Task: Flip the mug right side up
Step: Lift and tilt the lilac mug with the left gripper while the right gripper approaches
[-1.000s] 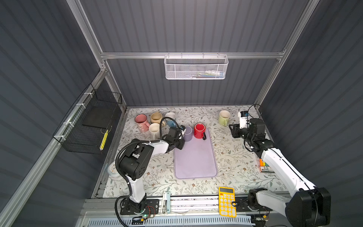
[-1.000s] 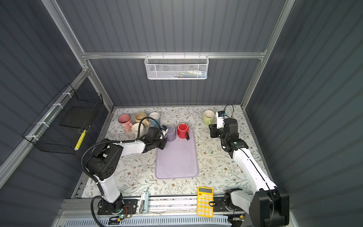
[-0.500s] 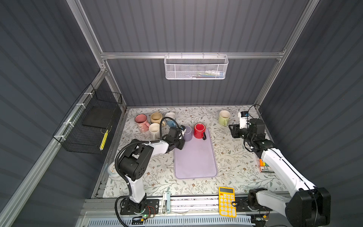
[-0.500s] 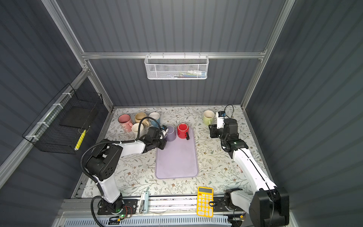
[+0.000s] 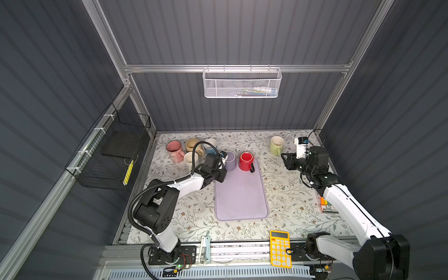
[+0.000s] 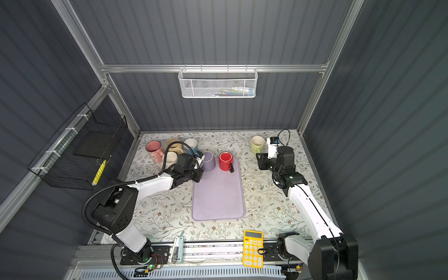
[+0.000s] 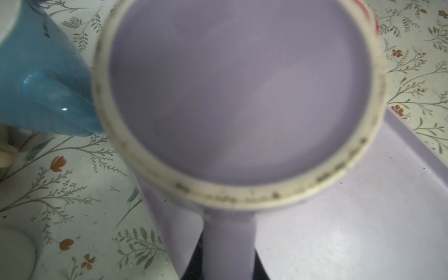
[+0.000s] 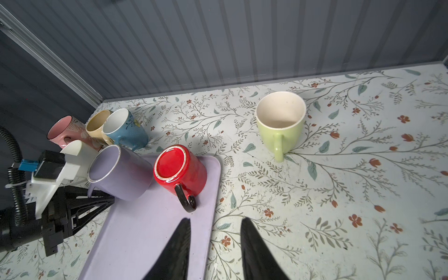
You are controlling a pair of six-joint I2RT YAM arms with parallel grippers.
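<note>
A lavender mug (image 5: 230, 161) (image 6: 208, 161) (image 8: 121, 172) hangs bottom up just over the far left corner of the lavender tray (image 5: 241, 198) (image 8: 145, 230). Its base (image 7: 240, 92) fills the left wrist view. My left gripper (image 5: 223, 171) (image 6: 200, 169) (image 7: 229, 264) is shut on the mug's handle (image 7: 229, 242), a dark finger on each side of it. A red mug (image 5: 246, 161) (image 8: 180, 169) with a black handle, also bottom up, stands on the tray beside the lavender one. My right gripper (image 5: 286, 161) (image 8: 214, 221) hangs open and empty over the table to the right of the tray, apart from both mugs.
Pink (image 5: 174, 150), tan (image 5: 192, 145), blue (image 5: 211, 145) (image 7: 43, 84) and cream (image 5: 190, 160) mugs crowd the back left, just behind my left gripper. A green mug (image 5: 276, 145) (image 8: 281, 123) stands upright at the back right. A yellow calculator (image 5: 280, 248) lies on the front rail. A marker pack (image 5: 327, 206) lies at the right edge.
</note>
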